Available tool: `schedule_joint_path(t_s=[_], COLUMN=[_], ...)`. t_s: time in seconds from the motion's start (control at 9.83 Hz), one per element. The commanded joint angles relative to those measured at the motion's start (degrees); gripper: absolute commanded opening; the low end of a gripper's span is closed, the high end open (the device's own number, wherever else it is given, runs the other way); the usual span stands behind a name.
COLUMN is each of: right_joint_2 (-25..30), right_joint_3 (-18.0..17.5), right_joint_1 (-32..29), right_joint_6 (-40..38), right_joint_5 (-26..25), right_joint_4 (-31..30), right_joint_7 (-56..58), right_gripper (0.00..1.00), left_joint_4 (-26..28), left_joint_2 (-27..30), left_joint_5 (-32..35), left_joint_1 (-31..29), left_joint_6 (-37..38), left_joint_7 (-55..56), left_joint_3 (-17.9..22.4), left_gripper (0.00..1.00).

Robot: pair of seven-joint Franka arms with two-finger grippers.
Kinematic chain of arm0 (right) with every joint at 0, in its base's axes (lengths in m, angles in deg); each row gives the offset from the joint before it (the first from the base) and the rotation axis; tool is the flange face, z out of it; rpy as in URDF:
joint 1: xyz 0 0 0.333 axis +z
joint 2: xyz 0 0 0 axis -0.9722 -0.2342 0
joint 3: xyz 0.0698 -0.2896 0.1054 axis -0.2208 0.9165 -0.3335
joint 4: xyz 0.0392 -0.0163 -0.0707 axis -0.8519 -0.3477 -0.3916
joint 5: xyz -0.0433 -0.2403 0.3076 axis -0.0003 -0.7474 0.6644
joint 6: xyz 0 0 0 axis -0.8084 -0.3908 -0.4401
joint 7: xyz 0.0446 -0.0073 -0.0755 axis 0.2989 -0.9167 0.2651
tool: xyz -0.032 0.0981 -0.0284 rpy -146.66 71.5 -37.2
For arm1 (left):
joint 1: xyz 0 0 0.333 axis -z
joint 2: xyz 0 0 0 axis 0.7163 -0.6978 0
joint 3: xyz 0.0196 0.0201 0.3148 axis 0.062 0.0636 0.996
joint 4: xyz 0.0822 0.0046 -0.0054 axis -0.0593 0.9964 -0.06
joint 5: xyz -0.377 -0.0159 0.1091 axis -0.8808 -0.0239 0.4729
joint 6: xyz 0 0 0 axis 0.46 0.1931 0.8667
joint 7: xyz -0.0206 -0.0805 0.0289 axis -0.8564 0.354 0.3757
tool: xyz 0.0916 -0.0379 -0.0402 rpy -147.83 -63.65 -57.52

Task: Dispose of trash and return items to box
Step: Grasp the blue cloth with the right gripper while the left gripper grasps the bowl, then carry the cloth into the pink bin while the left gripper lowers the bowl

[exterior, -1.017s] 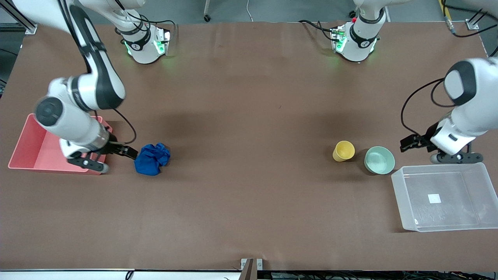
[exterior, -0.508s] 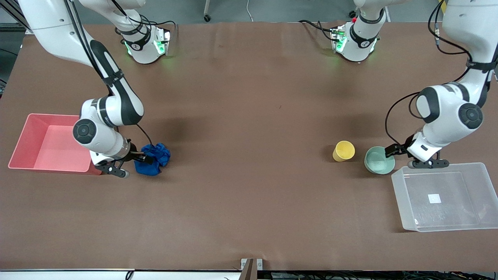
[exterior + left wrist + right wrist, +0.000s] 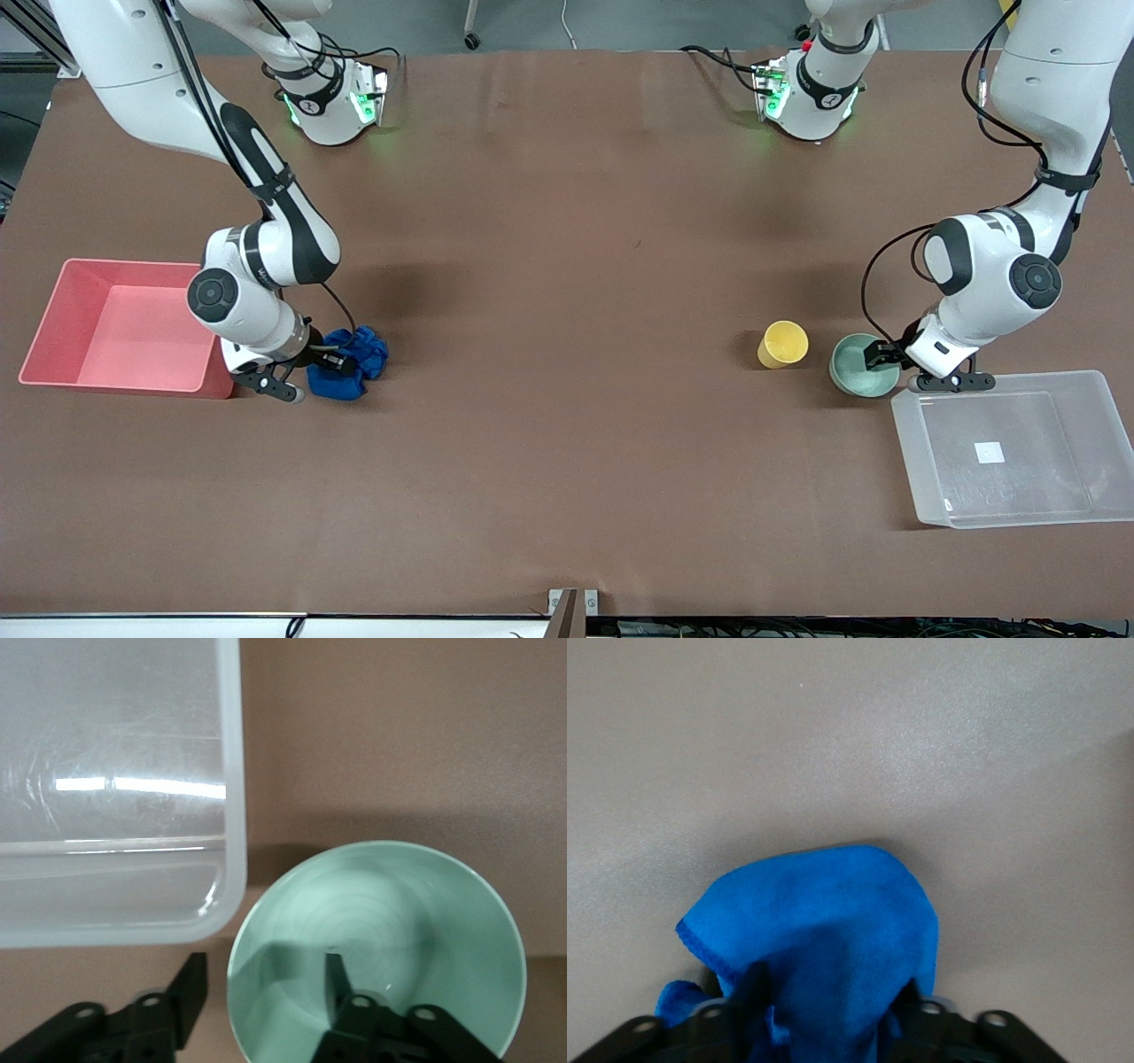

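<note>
A pink opaque bin (image 3: 115,341), rectangular with smooth sloping walls, sits at the desk (image 3: 567,266) edge at the right arm's end. Just beside it, the right claw (image 3: 323,361) is low at the desk, down on the blue wad (image 3: 363,350). In the right wrist view the right claw (image 3: 831,979) has its two dark fingers (image 3: 753,983) pressed into the blue wad (image 3: 824,904) from both sides, about half closed on it. The wad is soft, fuzzy cloth, lumpy and folded, and it lies on the desk. Toward the left arm's end stands a small plain yellow cup (image 3: 783,344), smooth and upright, with a shallow round mint-green bowl (image 3: 852,370) just beside it. The left claw (image 3: 879,356) is at the bowl's rim. In the left wrist view the left claw (image 3: 263,979) straddles that rim part open, one finger inside the bowl (image 3: 399,904) and one outside it, gripping nothing as yet. The bowl is glossy, with faint rings in its floor. Close beside it, nearer the front camera, is the clear box (image 3: 1001,512), colourless plastic with rounded corners (image 3: 115,904) and a small white label (image 3: 989,453). It stands toward the desk corner at the left arm's end.
</note>
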Motion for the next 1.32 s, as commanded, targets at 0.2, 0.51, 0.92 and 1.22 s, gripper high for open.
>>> schedule_joint_path(t_s=[0.2,0.51,0.92,1.22], right_joint_2=[0.17,2.88,9.64,10.72], right_joint_3=[-0.76,-0.85,2.38,15.38], right_joint_1=[-0.47,-0.47,-5.82,-6.01], right_joint_6=[0.25,-21.89,-50.52,-48.38], right_joint_5=[-1.08,-0.82,-0.72,-2.56], right_joint_4=[-0.22,12.31,28.25,26.87], right_joint_7=[0.01,0.90,23.14,43.05], right_gripper=[0.01,0.01,0.01,0.01], left_joint_4=[0.56,-2.48,-23.28,-38.50], left_joint_2=[1.41,9.32,1.47,-10.22], left_joint_5=[-0.33,-0.25,0.02,0.72], left_joint_1=[-0.38,-0.38,-0.73,-4.93], left_joint_6=[0.40,10.13,19.21,24.47], left_joint_7=[-0.99,-2.13,-6.60,-9.59], left_joint_3=[-0.89,-0.97,-0.45,-0.27], left_gripper=[0.00,0.00,0.00,0.00])
